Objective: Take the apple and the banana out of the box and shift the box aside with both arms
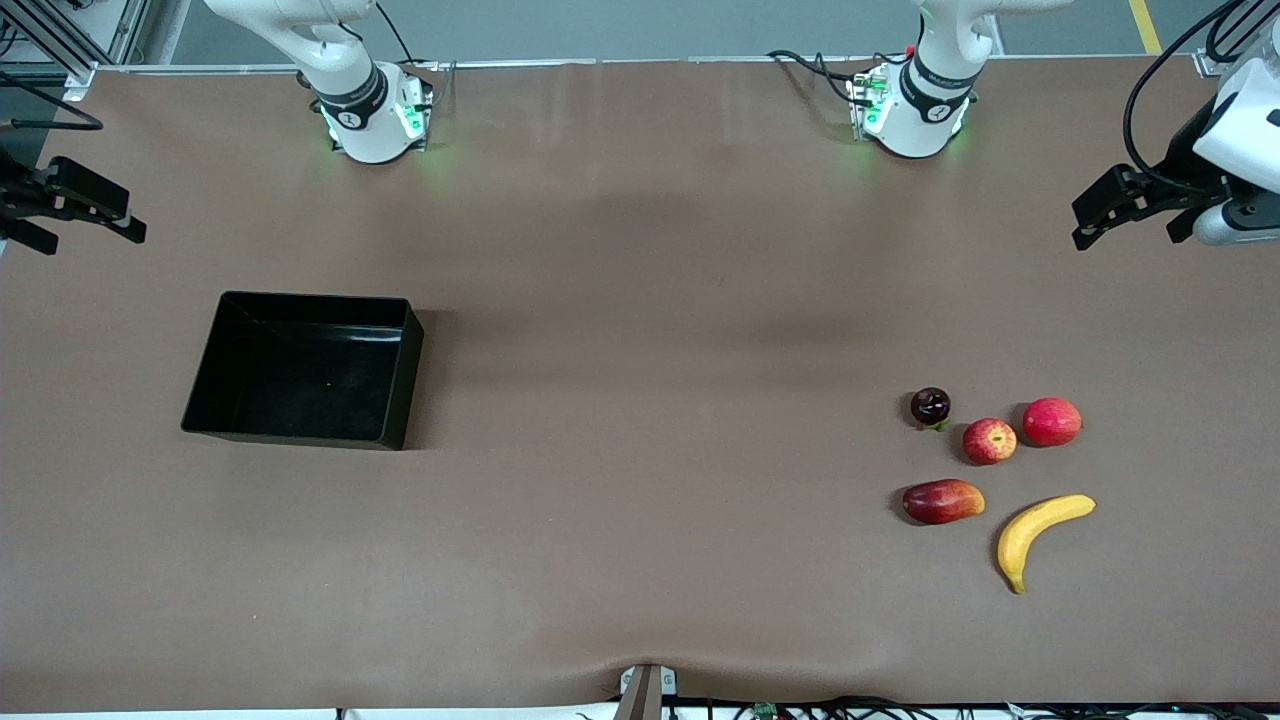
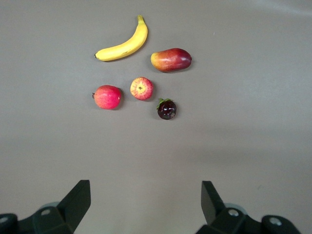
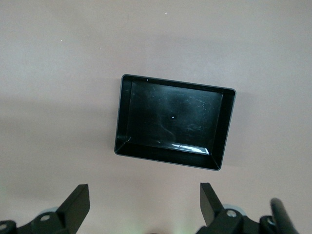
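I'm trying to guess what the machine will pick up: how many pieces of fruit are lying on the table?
5, clustered toward the left arm's end: banana nearest the front camera, mango beside it, then small apple, red round fruit and dark cherry-like fruit farther. None in the black bin.

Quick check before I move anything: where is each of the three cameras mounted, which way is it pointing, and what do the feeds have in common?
Front view: high across the table, facing both arm bases; left pincer and right pincer hang open at the table's ends.
Left wrist view: on the left arm, looking down past its open fingertips at the banana, apple and three other fruits.
Right wrist view: on the right arm, looking down past its fingertips into the empty box.
Shared: front view also shows the banana, apple and box.
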Action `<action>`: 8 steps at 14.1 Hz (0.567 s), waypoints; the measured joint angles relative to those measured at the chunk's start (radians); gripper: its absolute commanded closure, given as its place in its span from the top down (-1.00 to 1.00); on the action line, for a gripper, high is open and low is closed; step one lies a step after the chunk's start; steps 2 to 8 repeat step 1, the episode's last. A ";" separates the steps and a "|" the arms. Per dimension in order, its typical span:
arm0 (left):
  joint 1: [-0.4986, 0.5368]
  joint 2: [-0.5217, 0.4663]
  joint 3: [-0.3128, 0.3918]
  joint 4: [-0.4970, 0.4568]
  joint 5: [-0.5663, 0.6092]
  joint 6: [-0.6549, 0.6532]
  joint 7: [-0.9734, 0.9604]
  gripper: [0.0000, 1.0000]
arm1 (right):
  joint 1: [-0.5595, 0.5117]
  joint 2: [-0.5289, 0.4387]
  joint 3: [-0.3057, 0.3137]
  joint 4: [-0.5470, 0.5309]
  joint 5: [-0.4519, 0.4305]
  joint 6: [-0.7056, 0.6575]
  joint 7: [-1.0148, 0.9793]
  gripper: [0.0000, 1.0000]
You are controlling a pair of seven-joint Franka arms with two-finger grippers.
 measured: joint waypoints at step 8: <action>0.000 0.000 0.000 0.004 0.000 -0.005 0.000 1.00 | 0.000 0.000 0.000 0.000 -0.009 0.001 -0.007 1.00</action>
